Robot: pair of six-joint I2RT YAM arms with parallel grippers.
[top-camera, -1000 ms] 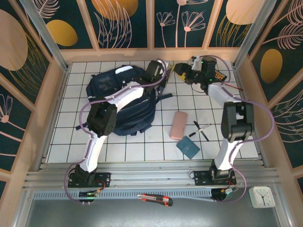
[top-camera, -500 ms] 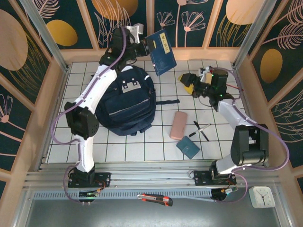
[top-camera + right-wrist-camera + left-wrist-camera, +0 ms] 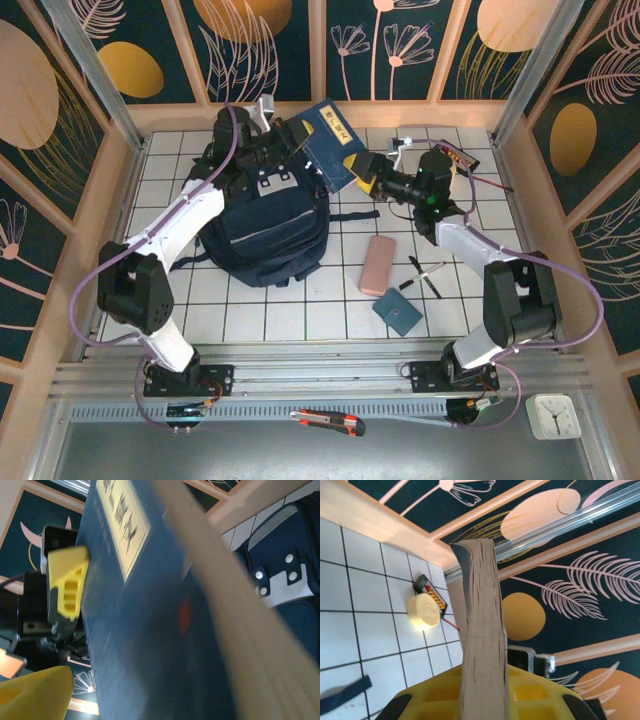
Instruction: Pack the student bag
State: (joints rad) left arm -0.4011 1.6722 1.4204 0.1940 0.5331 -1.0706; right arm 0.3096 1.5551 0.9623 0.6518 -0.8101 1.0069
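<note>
From above, we see a blue book (image 3: pixel 328 142) held in the air over the far part of the tiled table (image 3: pixel 300 310). Its cream label (image 3: pixel 337 128) carries dark characters too small for us to read. The left gripper (image 3: pixel 298 140) grasps the book at its left edge, and the right gripper (image 3: pixel 365 172) meets its lower right corner. We cannot tell whether that one is clenched. The student bag (image 3: pixel 265 235) lies flat left of centre, just under the book. Its long axis runs far to near, with the white-grey patches at the far end and the rounded bottom toward the arm bases. A dark strap (image 3: pixel 355 215) trails off to its right. A pink case (image 3: pixel 377 264), a teal wallet (image 3: pixel 397 311) and pens (image 3: pixel 425 276) lie to the right of the bag. In the left wrist view, the book's tan page edge rises straight up from between the yellow fingers, pinched tight. Beyond it on the tiles lie a pale round thing (image 3: pixel 423 612) and a small black item (image 3: pixel 426 586). In the right wrist view, the blue cover looms close, its label characters blurred beyond reading. A yellow finger of the left gripper presses on the cover, and the bag's patch with white snaps shows at the right.
</note>
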